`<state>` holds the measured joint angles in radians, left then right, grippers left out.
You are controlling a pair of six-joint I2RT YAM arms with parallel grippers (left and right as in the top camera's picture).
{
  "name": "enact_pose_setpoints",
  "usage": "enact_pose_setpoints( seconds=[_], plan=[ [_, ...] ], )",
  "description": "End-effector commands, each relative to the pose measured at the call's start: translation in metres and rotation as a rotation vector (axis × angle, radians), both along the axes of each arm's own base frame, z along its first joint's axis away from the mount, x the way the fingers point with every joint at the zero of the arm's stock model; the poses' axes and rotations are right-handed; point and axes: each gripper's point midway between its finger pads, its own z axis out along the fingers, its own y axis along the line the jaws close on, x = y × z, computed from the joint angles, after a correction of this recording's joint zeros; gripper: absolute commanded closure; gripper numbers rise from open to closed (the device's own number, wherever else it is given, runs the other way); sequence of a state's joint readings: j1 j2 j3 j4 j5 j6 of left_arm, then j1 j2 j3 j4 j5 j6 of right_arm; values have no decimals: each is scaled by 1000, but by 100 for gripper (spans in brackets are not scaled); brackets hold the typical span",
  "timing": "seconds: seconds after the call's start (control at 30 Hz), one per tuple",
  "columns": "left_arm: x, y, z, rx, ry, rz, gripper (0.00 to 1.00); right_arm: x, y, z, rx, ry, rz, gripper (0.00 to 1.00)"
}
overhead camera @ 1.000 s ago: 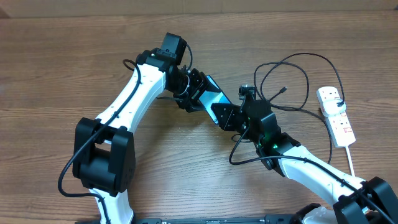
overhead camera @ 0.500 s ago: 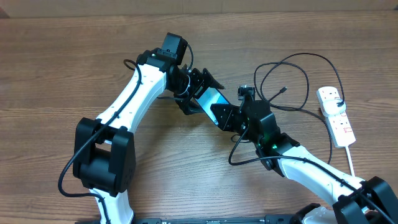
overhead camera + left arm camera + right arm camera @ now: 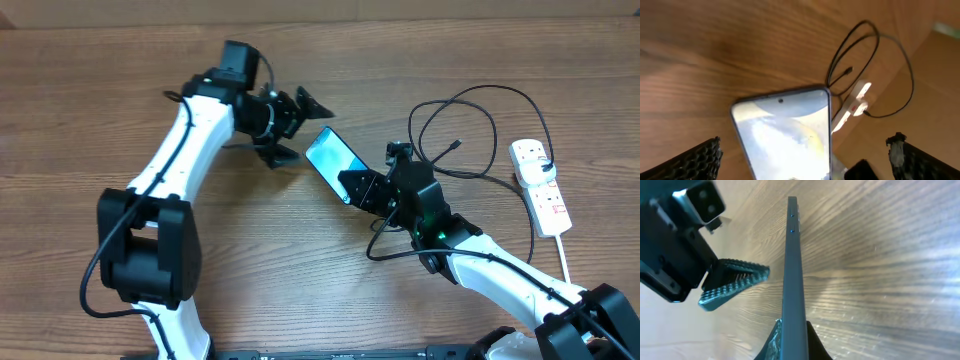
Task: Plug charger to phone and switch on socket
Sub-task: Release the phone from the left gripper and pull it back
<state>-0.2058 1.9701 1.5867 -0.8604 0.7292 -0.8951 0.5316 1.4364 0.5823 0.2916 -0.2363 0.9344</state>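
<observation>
- The left gripper (image 3: 300, 128) stood over the far middle of the wooden table (image 3: 90, 90) with its jaws spread wide and nothing between them.
- In the left wrist view, its two ridged fingers (image 3: 695, 161) appeared at the lower corners of the frame, well apart from each other.
- The phone (image 3: 329, 157) was just beside the left gripper, on its right, and was not touching either finger.
- The right gripper (image 3: 358, 188) was clamped on the near end of the phone. The right wrist view showed the phone edge-on, pinched between the two pads at the bottom of the frame.
- The lit teal screen faced upward and toward the left arm, and the body was tilted. Whether the far end of the phone rested on the table could not be determined.
- The charger (image 3: 490, 120) lay in loose black loops on the table to the right of the right gripper, between that arm and the socket (image 3: 541, 187).
- The small plug (image 3: 457, 145) at the free end of the charger lay bare on the wood inside the loops, apart from the phone and held by neither gripper.
- The socket lay along the right edge of the table, well apart from both grippers. Its thick white cord (image 3: 566, 262) led toward the near edge.
- The switch positions on the socket were too small to read.
</observation>
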Motion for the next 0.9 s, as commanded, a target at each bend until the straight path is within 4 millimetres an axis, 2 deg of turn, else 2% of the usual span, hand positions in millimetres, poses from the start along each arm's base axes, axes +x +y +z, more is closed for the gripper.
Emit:
enact_pose_setpoints(
  seconds=[0.0, 0.1, 0.23, 0.37, 0.6, 0.77, 0.87],
  plan=[
    [8, 13, 42, -14, -200, -72, 0, -4, 11, 12, 168, 133, -43, 96],
    [9, 27, 62, 21, -309, -93, 0, -10, 17, 13, 251, 229, -53, 96],
    [3, 57, 83, 151, -393, -65, 0, -16, 24, 19, 363, 343, -66, 96],
    [-9, 88, 102, 295, -440, -22, 0, -19, 31, 30, 459, 411, -57, 96],
    [-38, 145, 130, 517, -465, 85, 0, -29, 43, 48, 666, 654, -81, 96],
    [-52, 157, 134, 541, -441, 108, 0, -38, 49, 54, 760, 828, -93, 96],
    [-59, 148, 130, 488, -404, 91, 0, -37, 48, 54, 785, 868, -118, 96]
  ],
)
